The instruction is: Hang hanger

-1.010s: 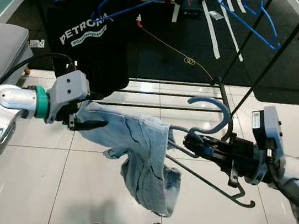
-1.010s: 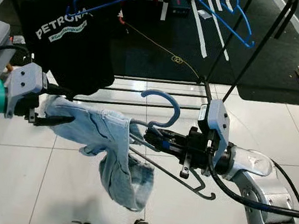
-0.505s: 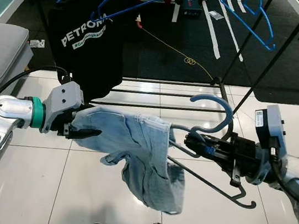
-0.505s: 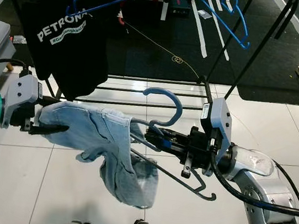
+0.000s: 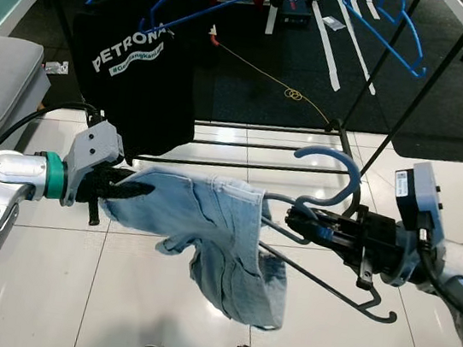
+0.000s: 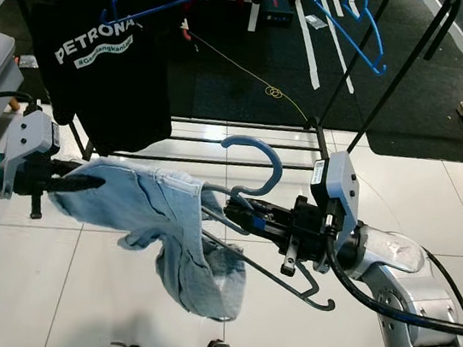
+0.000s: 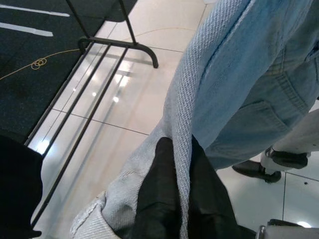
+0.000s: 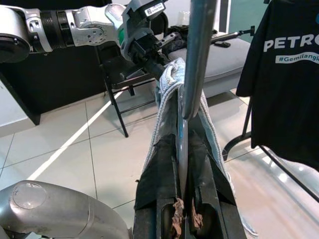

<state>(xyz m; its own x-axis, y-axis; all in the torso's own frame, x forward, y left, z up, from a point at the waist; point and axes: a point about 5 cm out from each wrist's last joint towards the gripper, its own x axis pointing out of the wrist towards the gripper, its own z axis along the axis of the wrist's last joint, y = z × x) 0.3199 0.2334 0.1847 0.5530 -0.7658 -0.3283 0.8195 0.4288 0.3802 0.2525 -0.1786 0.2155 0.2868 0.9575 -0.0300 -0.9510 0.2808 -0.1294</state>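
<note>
Left eye view, centre-right: the right gripper is clamped on the neck of a blue-hooked hanger. At centre-left, the left gripper pinches the edge of light denim shorts draped over the hanger's bar. A black T-shirt hangs on the rack at upper left.

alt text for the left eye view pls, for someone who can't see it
Two robot grippers hold light blue jeans draped on a grey hanger above white tiles: the left gripper pinches the denim's end, the right gripper clamps the hanger's neck. Behind, a black t-shirt hangs on a clothes rack.
</note>
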